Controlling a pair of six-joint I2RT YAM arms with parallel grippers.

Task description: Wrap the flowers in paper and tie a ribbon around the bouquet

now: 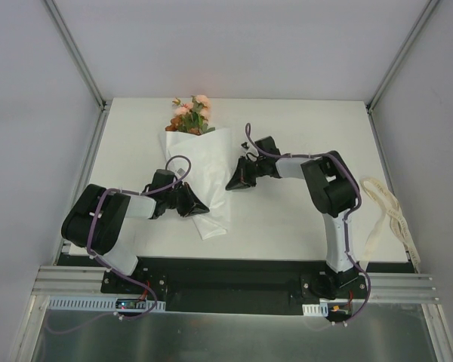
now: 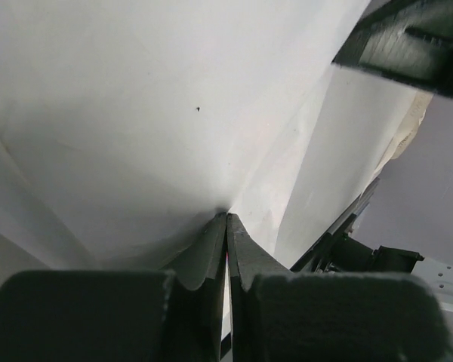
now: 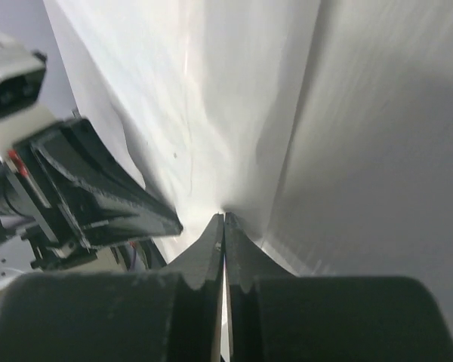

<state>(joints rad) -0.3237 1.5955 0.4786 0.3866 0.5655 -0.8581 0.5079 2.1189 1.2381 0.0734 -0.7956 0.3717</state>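
Looking through the left wrist camera, I see the left gripper [image 2: 226, 226] with its two fingers pressed together. Only a thin white sliver of the paper [image 2: 136, 113] shows between them, so I read it as clamped on a fold of the sheet. A crease of the paper runs exactly into the tips.

In the right wrist camera the right gripper [image 3: 224, 222] looks the same: fingers together, a narrow white line between them, and the tips sitting at a fold where two faces of the paper meet. I take it as shut but not clamped on the paper. Each wrist camera also shows the dark fingers of the other gripper close by, across the white sheet.

From the top camera, the left gripper holds the left side of the paper near its narrow end, and the right gripper is at the right edge, a little farther from the bases. The paper lies on the counter [image 1: 287, 219] as a cone, with the narrow end toward the arms and the wide end away from them. The flowers [image 1: 190, 115] stick out of the wide end, pink and orange with green leaves; the stems are hidden inside.

The ribbon [image 1: 385, 207] lies in loose cream loops at the right edge of the counter, beside the right arm and well apart from the paper.
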